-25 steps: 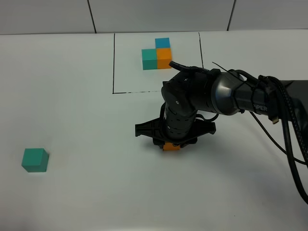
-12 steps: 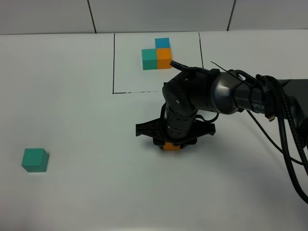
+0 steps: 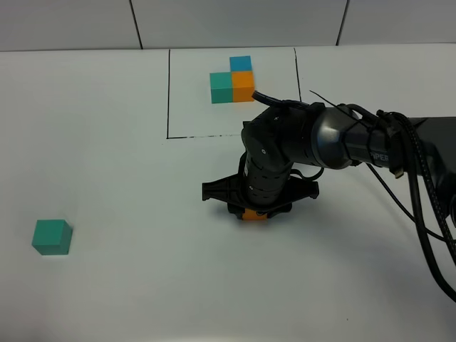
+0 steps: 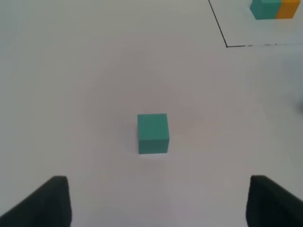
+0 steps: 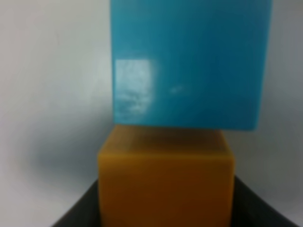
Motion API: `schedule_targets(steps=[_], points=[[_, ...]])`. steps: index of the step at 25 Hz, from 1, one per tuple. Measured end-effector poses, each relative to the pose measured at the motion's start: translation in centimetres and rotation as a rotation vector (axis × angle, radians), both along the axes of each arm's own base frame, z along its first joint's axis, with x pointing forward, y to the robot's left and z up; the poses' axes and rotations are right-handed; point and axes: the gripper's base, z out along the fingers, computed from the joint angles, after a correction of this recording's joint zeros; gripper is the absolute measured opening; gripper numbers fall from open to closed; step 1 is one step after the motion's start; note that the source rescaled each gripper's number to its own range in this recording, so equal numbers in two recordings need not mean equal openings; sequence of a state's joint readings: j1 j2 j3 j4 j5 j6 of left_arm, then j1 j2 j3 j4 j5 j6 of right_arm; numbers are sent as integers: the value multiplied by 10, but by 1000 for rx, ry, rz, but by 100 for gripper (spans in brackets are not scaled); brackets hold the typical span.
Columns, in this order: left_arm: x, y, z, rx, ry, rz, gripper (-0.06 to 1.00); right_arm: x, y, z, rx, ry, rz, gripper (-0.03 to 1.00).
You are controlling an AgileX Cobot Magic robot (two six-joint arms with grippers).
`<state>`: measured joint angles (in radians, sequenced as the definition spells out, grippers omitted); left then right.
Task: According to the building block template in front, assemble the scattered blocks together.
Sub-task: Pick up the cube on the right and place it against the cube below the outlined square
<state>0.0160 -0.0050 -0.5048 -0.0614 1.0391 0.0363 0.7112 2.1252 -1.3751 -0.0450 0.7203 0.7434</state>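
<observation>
Where the right arm [image 3: 313, 139] reaches across the middle of the bench [image 3: 142, 299], we find the right jaws lowered over the orange block [image 3: 253, 216]. This block lies on the bench on the near side of the black outline [image 3: 168, 92]. In the right wrist view we see dark surfaces lying against both sides of this orange block, so we read the right jaws as closed narrowly onto it. The blue block [image 5: 191, 61] stands directly beyond it, a narrow gap away from the orange block and shifted a little to one side. From the high camera we cannot see the blue block, because the arm covers it. The building block template [image 3: 221, 87] sits at the far side of the bench inside the outline. Its teal and orange cubes are side by side, with a blue cube behind the orange one. The teal block [image 3: 52, 237] lies alone near the left edge of the bench, well apart from the other two. In the left wrist view it rests ahead of the left jaws, whose two dark tips stand wide apart, holding nothing and clear of the block.
</observation>
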Motion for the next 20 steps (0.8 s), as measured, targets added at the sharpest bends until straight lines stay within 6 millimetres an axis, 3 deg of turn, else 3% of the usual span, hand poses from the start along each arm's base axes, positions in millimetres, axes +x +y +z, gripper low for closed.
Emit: schedule_targets(steps=[20], points=[[0, 0, 0, 0, 0, 0, 70, 0, -4, -7, 5, -17, 1, 1]])
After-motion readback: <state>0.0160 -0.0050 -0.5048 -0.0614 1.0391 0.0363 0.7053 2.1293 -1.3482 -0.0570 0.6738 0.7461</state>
